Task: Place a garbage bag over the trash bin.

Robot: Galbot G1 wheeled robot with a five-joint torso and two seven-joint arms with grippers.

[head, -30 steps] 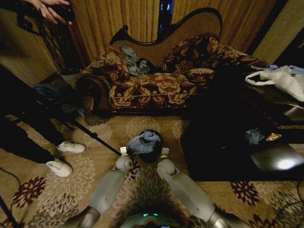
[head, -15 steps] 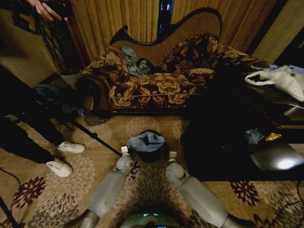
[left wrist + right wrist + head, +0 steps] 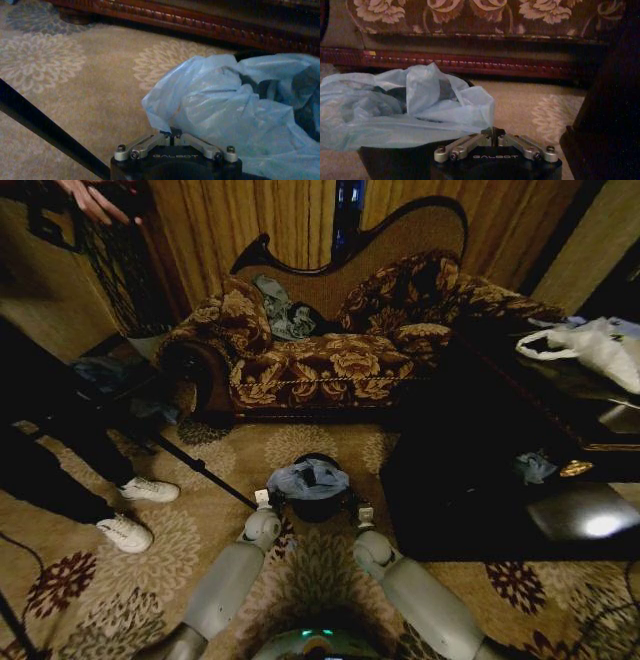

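In the head view, the trash bin (image 3: 312,492) stands on the patterned carpet (image 3: 200,560) at the lower centre of the frame, in front of the floral sofa (image 3: 320,360). The garbage bag (image 3: 305,478) lies crumpled over its mouth. The left gripper (image 3: 262,499) is at the bag's left edge and the right gripper (image 3: 365,515) just beside the bin's right side.

In the left wrist view, the left gripper (image 3: 170,132) has its fingers pressed together, pinching a corner of the garbage bag (image 3: 235,112), which fills the right half of the frame.

In the right wrist view, the right gripper (image 3: 492,131) also has its fingers together on the hem of the garbage bag (image 3: 420,108). The film rests bunched on the rim of the trash bin (image 3: 395,157) at the lower left.

I judge the task about half done: the bag is on the bin and held at both sides, but its mouth is not yet stretched around the rim.
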